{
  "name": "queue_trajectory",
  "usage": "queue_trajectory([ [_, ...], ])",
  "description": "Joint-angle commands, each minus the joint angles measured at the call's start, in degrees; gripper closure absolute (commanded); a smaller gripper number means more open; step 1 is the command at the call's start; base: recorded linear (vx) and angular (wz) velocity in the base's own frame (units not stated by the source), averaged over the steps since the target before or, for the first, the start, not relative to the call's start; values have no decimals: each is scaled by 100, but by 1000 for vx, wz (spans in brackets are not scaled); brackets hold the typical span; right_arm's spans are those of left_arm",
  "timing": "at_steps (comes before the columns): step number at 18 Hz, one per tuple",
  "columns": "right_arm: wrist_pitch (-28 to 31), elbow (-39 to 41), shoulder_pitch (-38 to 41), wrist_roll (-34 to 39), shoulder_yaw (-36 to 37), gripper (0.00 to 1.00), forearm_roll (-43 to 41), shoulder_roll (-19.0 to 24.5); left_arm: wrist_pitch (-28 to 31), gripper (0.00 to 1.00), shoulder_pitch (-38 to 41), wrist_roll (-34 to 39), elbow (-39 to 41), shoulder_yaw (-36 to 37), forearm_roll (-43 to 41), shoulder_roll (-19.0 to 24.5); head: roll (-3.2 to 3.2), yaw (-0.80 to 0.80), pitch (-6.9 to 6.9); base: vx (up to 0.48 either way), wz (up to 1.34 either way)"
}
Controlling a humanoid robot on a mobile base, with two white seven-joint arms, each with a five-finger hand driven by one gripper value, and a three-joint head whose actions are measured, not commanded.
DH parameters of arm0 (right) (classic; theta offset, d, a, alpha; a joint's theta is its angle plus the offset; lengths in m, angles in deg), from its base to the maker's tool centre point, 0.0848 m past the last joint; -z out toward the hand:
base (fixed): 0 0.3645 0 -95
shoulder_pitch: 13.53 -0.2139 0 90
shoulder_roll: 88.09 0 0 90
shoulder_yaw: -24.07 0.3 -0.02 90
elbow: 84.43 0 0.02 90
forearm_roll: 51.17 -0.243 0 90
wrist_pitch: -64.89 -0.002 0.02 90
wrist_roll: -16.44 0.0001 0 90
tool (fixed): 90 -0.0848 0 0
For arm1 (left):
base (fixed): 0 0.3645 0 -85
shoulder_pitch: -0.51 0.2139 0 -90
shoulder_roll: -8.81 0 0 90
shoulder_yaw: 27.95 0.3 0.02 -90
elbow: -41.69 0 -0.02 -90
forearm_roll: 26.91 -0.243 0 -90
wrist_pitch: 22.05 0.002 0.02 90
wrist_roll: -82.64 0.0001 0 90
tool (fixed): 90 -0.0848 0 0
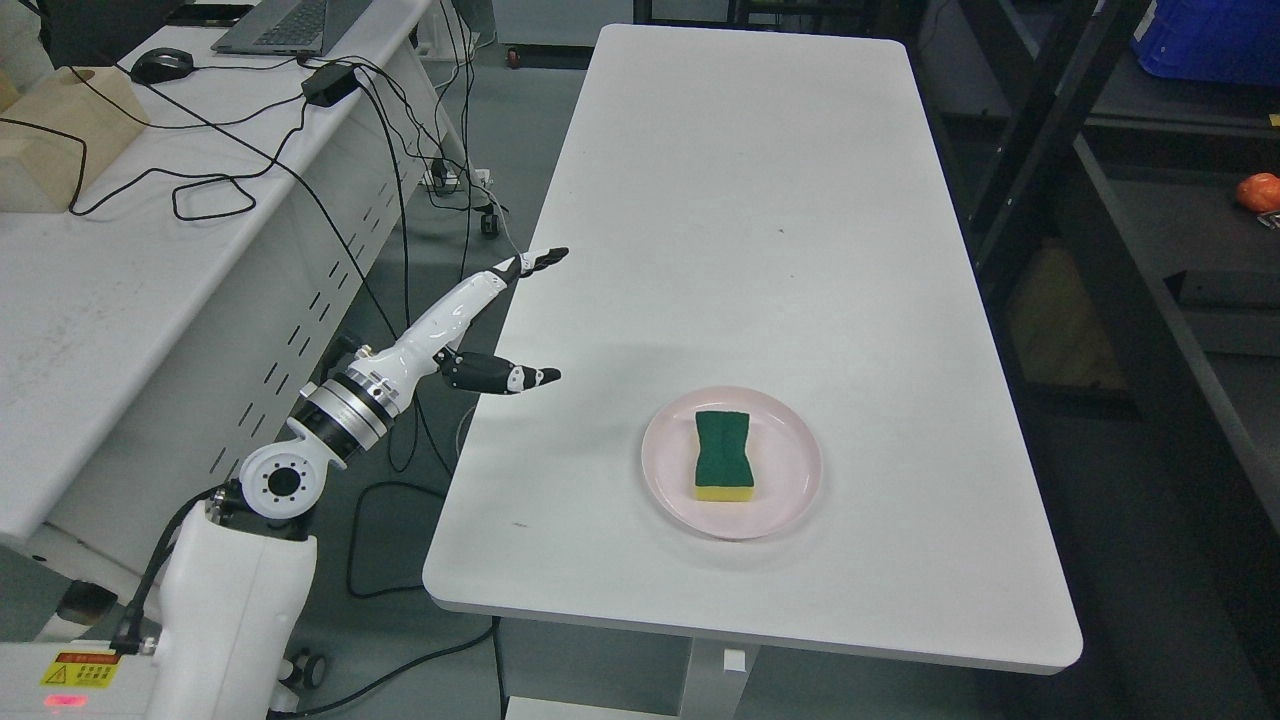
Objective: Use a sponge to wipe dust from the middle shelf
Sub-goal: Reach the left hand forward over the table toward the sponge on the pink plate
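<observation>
The fingers (530, 262) of the left hand (478, 325) are stretched out wide and hold nothing; the long ones point toward two o'clock, and the thumb (510, 377) juts out toward three o'clock, well apart from them. The dark fingertips hang just over the left edge of the white table (760, 200). Behind the hand, the white forearm and its metal wrist ring run back toward seven o'clock, down to the robot's body at the lower left corner.

The sponge (723, 456), green on top with a yellow layer beneath, lies flat in the middle of a pale pink plate (790, 490). The plate sits on the near half of the table, toward four o'clock from the hand and well apart from it.

At nine to eleven o'clock stands a second desk (90, 300) strewn with black cables (210, 195), a mouse (161, 64), a laptop (290, 25) and a wooden block (55, 140). At one to three o'clock dark shelving (1150, 300) runs along the right side, with an orange object (1258, 191) resting on one level and a blue bin (1210, 40) above it.
</observation>
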Motion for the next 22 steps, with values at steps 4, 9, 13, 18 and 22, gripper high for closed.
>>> queue_trajectory([
  [4, -11, 100, -1, 0, 1, 0, 0, -100, -312, 6, -1166, -124, -612, 983, -1693, 613, 0, 0, 0, -1, 3],
  [9, -11, 100, -1, 0, 1, 0, 0, -100, -1428, 6, -2046, -132, -568, 2722, -2318, 509, 0, 0, 0, -1, 2],
  [13, -11, 100, -1, 0, 1, 0, 0, -100, -1526, 7, -1968, -132, -586, 3604, -2660, 43, 0, 0, 0, 0, 0],
  [18, -11, 100, 8, 0, 1, 0, 0, -100, -1439, 8, -1845, -124, -1041, 3491, -3451, -116, 0, 0, 0, 0, 0],
  [22, -11, 100, -1, 0, 1, 0, 0, -100, -1500, 8, -1845, -124, -1148, 3516, -3479, -441, 0, 0, 0, 0, 0],
])
